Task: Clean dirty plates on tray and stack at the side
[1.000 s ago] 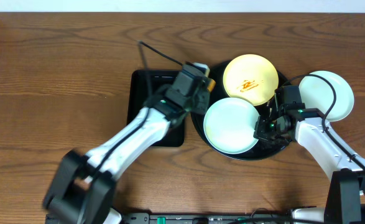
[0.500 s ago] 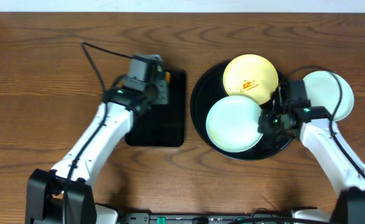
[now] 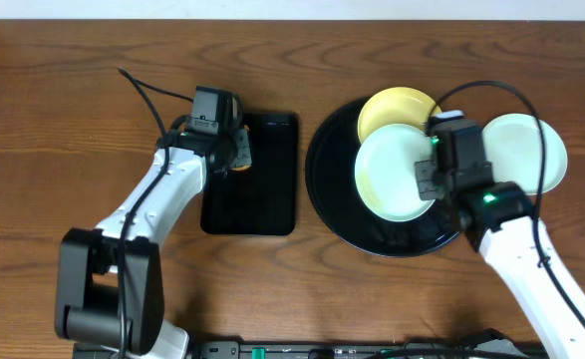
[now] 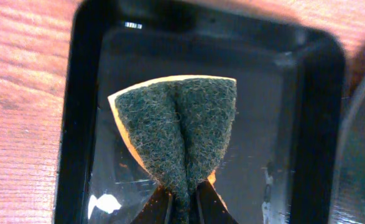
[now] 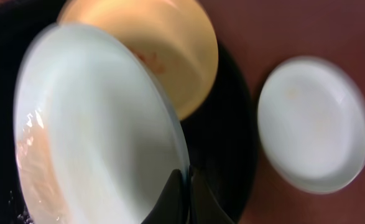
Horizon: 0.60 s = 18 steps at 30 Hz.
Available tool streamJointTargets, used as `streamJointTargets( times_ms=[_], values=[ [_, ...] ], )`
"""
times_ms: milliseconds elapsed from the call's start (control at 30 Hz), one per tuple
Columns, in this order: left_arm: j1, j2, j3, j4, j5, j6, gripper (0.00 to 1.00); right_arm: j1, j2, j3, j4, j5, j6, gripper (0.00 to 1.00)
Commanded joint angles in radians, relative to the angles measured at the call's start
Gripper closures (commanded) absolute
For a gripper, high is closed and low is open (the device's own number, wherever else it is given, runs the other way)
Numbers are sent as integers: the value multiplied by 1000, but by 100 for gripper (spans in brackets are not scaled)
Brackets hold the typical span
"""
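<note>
My right gripper (image 3: 430, 181) (image 5: 185, 186) is shut on the rim of a mint-green plate (image 3: 394, 172) (image 5: 95, 124) and holds it lifted and tilted above the round black tray (image 3: 337, 204) (image 5: 229, 134). The pale yellow plate (image 3: 390, 108) (image 5: 170, 53), with an orange smear, lies on the tray behind it, partly covered. The second mint-green plate (image 3: 523, 150) (image 5: 314, 124) lies on the table right of the tray. My left gripper (image 3: 234, 160) (image 4: 183, 199) is shut on a folded green-and-orange scouring sponge (image 4: 181, 127) over the rectangular black tray (image 3: 262, 189) (image 4: 294, 93).
The rectangular black tray lies left of the round tray, with a narrow gap of wooden table (image 3: 73, 120) between them. A black cable (image 3: 147, 88) trails from the left arm. The table's far edge meets a white wall at the top.
The right gripper has lifted the mint-green plate off the tray and tilted it over the yellow plate. The left gripper with the sponge has moved left and settled over the rectangular tray.
</note>
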Motion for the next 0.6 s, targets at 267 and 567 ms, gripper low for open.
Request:
streamJointTargets(
  times_ms=[267,567],
  values=[
    [2,24,2,2,-5,-2,92,222,-42,18,129,481,-143,99],
    [2,24,2,2,-5,-2,93,165,-42,18,57,470,-43,99]
  ],
)
